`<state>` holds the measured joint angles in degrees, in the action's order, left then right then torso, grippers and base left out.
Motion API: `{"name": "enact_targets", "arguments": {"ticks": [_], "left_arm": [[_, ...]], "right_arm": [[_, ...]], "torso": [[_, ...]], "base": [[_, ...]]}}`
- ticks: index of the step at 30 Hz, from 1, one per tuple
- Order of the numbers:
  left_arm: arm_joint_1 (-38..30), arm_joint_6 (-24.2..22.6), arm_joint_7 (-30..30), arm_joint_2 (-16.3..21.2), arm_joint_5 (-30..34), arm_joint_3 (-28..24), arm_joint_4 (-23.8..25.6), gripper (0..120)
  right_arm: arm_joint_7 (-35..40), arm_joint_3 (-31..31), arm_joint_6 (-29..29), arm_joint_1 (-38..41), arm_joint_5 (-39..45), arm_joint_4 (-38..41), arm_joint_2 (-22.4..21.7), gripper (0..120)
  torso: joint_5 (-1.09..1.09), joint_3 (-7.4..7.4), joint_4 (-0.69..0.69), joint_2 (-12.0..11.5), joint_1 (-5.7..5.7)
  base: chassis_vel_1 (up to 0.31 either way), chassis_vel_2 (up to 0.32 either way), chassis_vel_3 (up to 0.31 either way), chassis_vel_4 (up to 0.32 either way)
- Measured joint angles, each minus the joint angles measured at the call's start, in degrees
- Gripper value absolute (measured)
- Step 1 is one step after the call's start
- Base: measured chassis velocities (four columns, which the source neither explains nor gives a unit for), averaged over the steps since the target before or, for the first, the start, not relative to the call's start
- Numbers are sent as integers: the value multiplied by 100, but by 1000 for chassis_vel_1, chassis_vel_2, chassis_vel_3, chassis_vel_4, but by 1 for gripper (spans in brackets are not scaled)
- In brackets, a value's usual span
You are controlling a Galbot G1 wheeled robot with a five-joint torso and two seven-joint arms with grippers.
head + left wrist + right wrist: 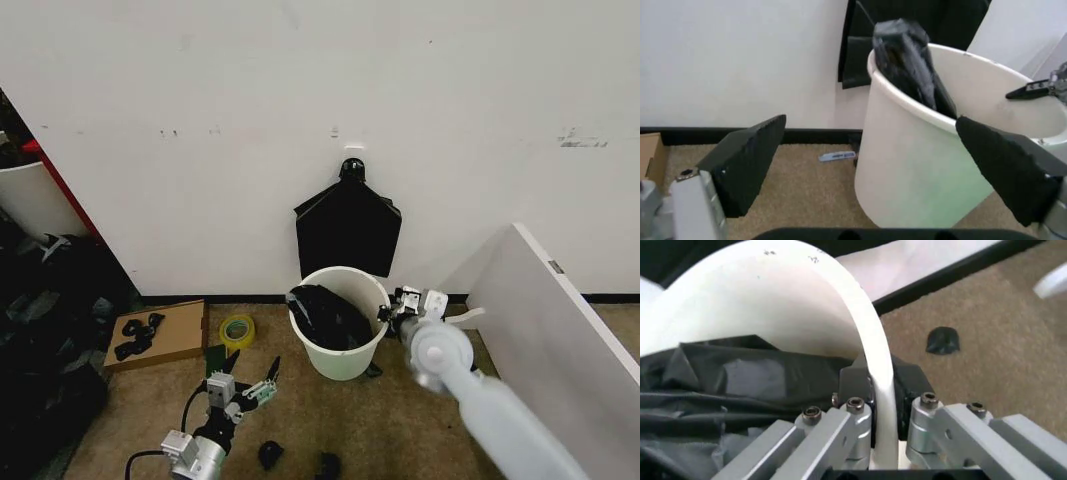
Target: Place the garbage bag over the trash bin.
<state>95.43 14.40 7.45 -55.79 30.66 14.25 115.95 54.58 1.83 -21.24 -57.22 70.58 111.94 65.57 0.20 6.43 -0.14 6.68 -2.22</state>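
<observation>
While the left gripper [256, 386] gapes wide nearby, the right gripper [881, 407] pinches the trash bin [345, 352] rim.

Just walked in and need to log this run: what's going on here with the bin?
The right gripper is clamped on the rim of the white trash bin, one finger inside, one outside. The black garbage bag sits bunched inside the bin, part of it draped over the rim, not yet spread around it. The left gripper hovers open, at about rim height beside the bin, holding nothing.
</observation>
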Motion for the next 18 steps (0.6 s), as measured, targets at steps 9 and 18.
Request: {"name": "enact_targets", "arguments": {"ticks": [9,18], "left_arm": [[52,-94,151,312,528,78,215,100],[-3,-292,293,392,841,149,368,100]], "right_arm": [[338,5,334,-399,-573,-226,453,3],[318,100,422,-551,-820,-414,737,3]], "torso": [[0,0,-1,0,0],[-1,0,-3,0,0]], "base": [[0,0,0,0],[0,0,0,0]]}}
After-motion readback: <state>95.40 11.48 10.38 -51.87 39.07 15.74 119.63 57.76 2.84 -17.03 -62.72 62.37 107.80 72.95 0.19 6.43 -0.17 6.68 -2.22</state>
